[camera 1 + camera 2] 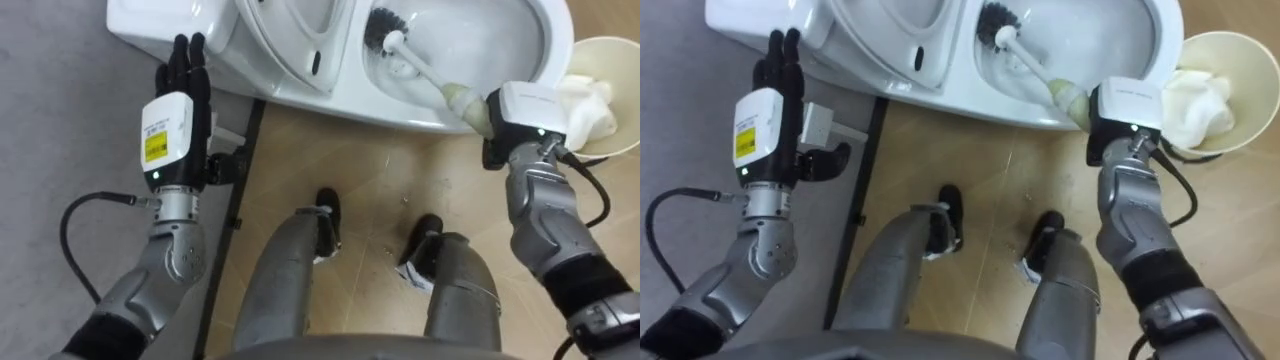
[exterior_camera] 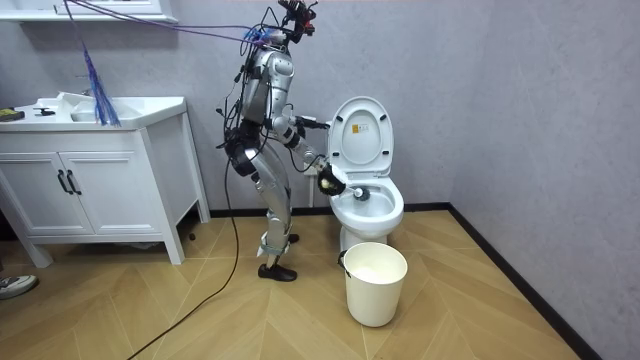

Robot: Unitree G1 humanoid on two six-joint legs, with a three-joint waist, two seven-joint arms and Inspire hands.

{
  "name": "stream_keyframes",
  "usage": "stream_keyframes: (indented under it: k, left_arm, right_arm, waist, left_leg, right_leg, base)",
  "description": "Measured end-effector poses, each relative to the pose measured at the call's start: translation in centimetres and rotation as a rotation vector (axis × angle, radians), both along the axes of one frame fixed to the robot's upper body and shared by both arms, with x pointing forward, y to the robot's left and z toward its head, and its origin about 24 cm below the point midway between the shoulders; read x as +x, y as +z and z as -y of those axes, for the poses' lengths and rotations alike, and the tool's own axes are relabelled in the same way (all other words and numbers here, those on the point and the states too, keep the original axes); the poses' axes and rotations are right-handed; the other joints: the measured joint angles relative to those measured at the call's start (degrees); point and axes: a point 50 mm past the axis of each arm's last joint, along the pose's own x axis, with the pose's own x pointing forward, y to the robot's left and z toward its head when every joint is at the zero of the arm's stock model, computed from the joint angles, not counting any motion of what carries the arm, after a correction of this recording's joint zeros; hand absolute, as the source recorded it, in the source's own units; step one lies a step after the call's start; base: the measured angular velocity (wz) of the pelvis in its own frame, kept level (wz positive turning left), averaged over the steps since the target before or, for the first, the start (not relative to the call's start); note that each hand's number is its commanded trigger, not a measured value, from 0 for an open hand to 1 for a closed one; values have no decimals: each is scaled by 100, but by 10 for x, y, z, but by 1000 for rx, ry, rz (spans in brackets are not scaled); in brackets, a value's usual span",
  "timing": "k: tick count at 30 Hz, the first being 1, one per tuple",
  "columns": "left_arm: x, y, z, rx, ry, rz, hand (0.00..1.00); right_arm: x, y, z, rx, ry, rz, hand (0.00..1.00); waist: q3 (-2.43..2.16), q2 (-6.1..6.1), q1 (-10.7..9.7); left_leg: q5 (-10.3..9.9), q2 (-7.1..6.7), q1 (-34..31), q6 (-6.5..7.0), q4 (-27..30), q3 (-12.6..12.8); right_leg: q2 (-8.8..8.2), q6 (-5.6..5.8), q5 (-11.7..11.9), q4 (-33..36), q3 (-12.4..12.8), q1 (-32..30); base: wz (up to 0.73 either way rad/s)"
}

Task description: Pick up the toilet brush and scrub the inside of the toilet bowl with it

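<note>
Up at twelve o'clock, the brush [image 1: 420,68] is sitting in the toilet [image 1: 330,95], black head down in the bowl. The right hand [image 1: 520,115] is squeezing its handle at two o'clock, just beside a bucket [image 1: 618,60]. The left hand [image 1: 180,100] is hovering at ten o'clock, fingers straight.

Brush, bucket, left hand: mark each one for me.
brush [image 1: 383,28]: left eye view, on the black bristles of its head.
bucket [image 2: 377,292]: room view, on its outer wall.
left hand [image 1: 190,70]: left eye view, on its straight fingers.
</note>
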Motion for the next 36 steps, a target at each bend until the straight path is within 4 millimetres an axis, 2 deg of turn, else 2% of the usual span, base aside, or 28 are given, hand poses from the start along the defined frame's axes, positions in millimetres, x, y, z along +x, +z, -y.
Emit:
stream_keyframes:
  k: [3, 7, 9, 10, 12, 13, 16, 18, 19, 22, 26, 30, 32, 34, 36]
  left_arm:
    - [-4, -2, -1, -14, 28, 10, 0]
    - [-5, -2, -1, -14, 33, 15, 0]
    - [-3, -1, -1, -13, 26, 13, 0]
    - [2, 3, 0, -8, 8, 26, 0]
    - [5, 5, -5, 11, -1, 23, 0]
    - [10, 10, -6, 20, -19, 36, 0]
    - [17, 19, -3, 25, -56, 59, 0]
    - [18, 19, -1, 39, -82, 50, 0]
    - [19, 20, 0, 46, -94, 46, 0]
    - [23, 22, 2, 49, -113, 41, 0]
    - [29, 24, 6, 45, -135, 31, 0]
    - [27, 13, 8, 37, -124, -19, 0]
    - [21, 3, 6, 36, -111, -61, 0]
    - [17, -2, 4, 40, -105, -82, 0]
    - [10, -9, 1, 38, -90, -116, 0]
  right_arm:
    - [-2, -2, -1, 10, 4, -36, 100]
    - [4, -8, 10, -32, -19, -78, 100]
    - [10, -14, 26, -90, -29, -130, 100]
    - [13, -16, 40, -117, -50, -156, 100]
    - [22, -13, 54, -113, -56, -169, 100]
    - [24, -11, 68, -89, -89, -180, 100]
    - [23, -8, 95, 0, -195, -187, 100]
    - [20, -10, 102, 1, -214, -204, 100]
    - [18, -10, 104, -3, -221, -214, 100]
    - [18, -11, 107, -28, -219, -227, 100]
    - [13, -17, 100, -62, -177, -244, 100]
    - [2, -30, 94, -49, -166, -270, 100]
    - [-10, -40, 93, -47, -169, -275, 100]
    - [-19, -45, 93, -42, -167, -274, 100]
    - [-29, -52, 93, -28, -176, -281, 100]
  waist:
    - [0, -1, -11]
    - [13, -20, -9]
    - [50, -77, -4]
    - [81, -122, 32]
    - [151, -229, 28]
    - [194, -314, 23]
    - [192, -417, -1]
    - [192, -513, -8]
    - [191, -553, 4]
    - [191, -557, 80]
    - [178, -495, 183]
    - [139, -326, 206]
    - [74, -233, 175]
    - [58, -219, 143]
    - [61, -224, 145]
  left_leg:
    - [1, 65, -7, -45, -2, -20]
    - [-2, 47, 3, -50, 4, -18]
    - [-1, 1, 10, -46, 31, -25]
    - [8, -21, 10, -32, 32, -28]
    - [19, -76, 18, -15, 49, -30]
    - [34, -138, 8, 9, 51, -52]
    - [91, -302, -115, 84, 62, -136]
    - [109, -431, -97, 117, 62, -123]
    - [109, -465, -81, 133, 66, -71]
    - [90, -469, -83, 166, 143, -57]
    - [56, -420, -56, 209, 146, -110]
    - [59, -351, 205, 201, -44, -124]
    - [61, -353, 452, 200, -212, -70]
    - [61, -353, 599, 197, -307, -24]
    - [51, -350, 790, 177, -377, 7]
  right_leg:
    - [90, -37, 19, -85, 5, 6]
    - [37, -35, -5, -69, -7, 19]
    - [-20, -14, -40, 3, 4, 9]
    - [-53, -3, -53, 35, -6, 7]
    - [-127, 7, -97, 127, -7, -7]
    - [-206, 17, -141, 207, -29, -31]
    - [-380, 85, -208, 350, -134, -107]
    - [-480, 155, -280, 479, -76, -130]
    - [-545, 181, -302, 523, -61, -131]
    - [-541, 217, -303, 525, -24, -109]
    - [-476, 212, -261, 451, -139, -4]
    - [-332, 277, -160, 121, -182, 319]
    - [-312, 263, -104, -51, -171, 544]
    - [-289, 278, -96, -130, -128, 643]
    - [-275, 281, -96, -206, -124, 817]
  base:
    - [-5]
    - [1]
    - [10]
    - [13]
    - [16]
    - [30]
    - [36]
    - [30]
    - [16]
    - [-1]
    - [-1]
    - [-8]
    - [-8]
    - [-5]
    - [-5]
